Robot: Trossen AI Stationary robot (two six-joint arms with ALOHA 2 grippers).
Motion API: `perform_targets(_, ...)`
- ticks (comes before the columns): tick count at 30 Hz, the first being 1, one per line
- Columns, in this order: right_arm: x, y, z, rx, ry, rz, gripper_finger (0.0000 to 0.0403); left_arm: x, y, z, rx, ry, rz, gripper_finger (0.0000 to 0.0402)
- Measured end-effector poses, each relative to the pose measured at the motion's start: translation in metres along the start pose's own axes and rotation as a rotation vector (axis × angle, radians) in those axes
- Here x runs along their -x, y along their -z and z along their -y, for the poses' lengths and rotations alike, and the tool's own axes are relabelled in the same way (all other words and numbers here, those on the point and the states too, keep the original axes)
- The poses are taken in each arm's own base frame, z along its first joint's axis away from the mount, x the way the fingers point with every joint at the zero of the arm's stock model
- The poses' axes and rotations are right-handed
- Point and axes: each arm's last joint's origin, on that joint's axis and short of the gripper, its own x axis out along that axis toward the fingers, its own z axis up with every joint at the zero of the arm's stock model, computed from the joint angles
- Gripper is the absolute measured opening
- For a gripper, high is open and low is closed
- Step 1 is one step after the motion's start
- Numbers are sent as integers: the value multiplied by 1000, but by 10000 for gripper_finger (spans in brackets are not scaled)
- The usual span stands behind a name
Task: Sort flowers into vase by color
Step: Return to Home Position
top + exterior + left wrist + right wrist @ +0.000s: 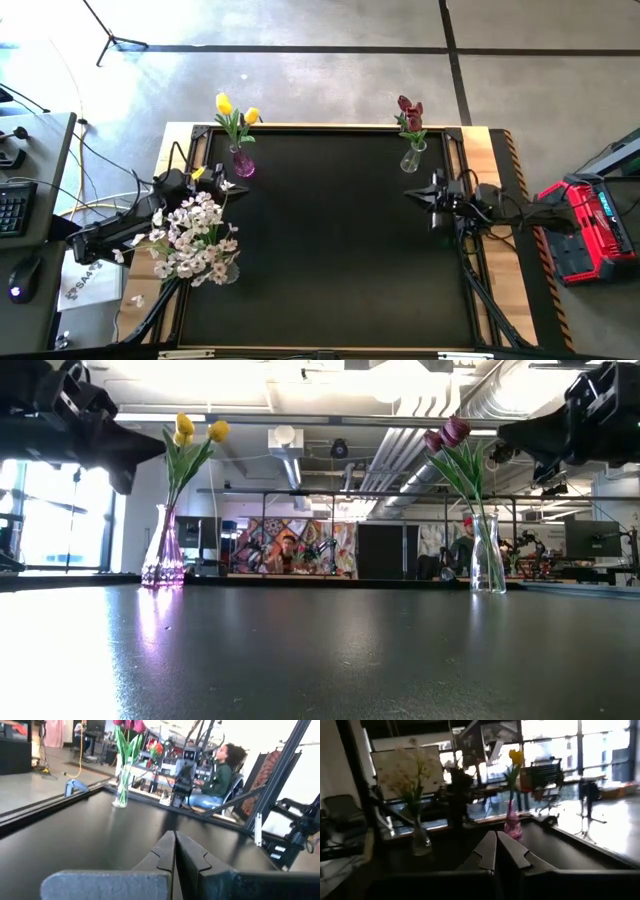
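Two yellow tulips (236, 110) stand in a purple vase (242, 162) at the table's far left. Dark red tulips (409, 113) stand in a clear vase (411, 157) at the far right. A spray of small white-pinkish blossoms (195, 238) stands in a clear vase (229, 272) on the left side, seen also in the right wrist view (420, 840). My left gripper (175, 840) is shut and empty at the left edge, beside the white spray. My right gripper (496, 839) is shut and empty at the right edge, pointing across the table.
The black mat (330, 240) lies bare between the three vases. Both arms sit drawn back over the table's side edges. A red tool case (590, 225) stands off the right side, a desk with a keyboard (15, 205) off the left. People sit in the room beyond.
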Motion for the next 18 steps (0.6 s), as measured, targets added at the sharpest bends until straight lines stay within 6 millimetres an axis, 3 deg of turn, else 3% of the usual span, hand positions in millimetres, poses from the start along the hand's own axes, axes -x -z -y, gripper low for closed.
perform_targets(18,0,4,-2,-148,-74,-20,0,-3,3,0,-54,57,2,0)
